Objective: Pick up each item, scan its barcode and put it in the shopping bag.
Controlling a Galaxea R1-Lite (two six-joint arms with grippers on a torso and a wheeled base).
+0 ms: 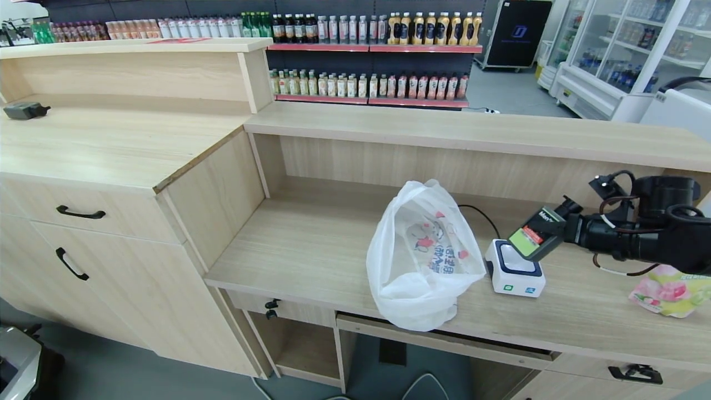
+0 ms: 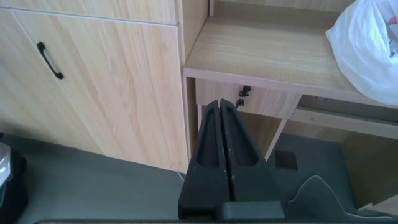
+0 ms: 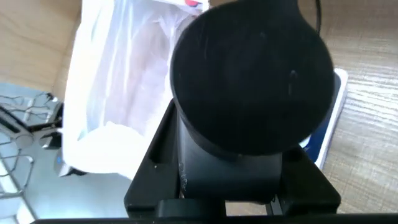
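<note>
My right gripper [image 1: 562,223] is shut on a dark container [image 1: 537,233] with a green and red label, held tilted just above the white barcode scanner [image 1: 514,270]. The container's round dark base [image 3: 252,74] faces the right wrist camera, with the scanner [image 3: 331,127] behind it. The white shopping bag [image 1: 422,255] stands open on the counter, directly left of the scanner; its plastic [image 3: 118,93] lies close beside the container. A pink pouch [image 1: 669,291] rests on the counter at the far right, under the right arm. My left gripper [image 2: 222,107] is shut on nothing, low in front of the cabinet.
The wooden counter [image 1: 311,250] has a raised ledge behind and a taller cabinet [image 1: 111,150] on its left. A black cable [image 1: 482,215] runs from the scanner to the back. A small dark device [image 1: 25,110] lies on the upper left counter. Bottle shelves stand behind.
</note>
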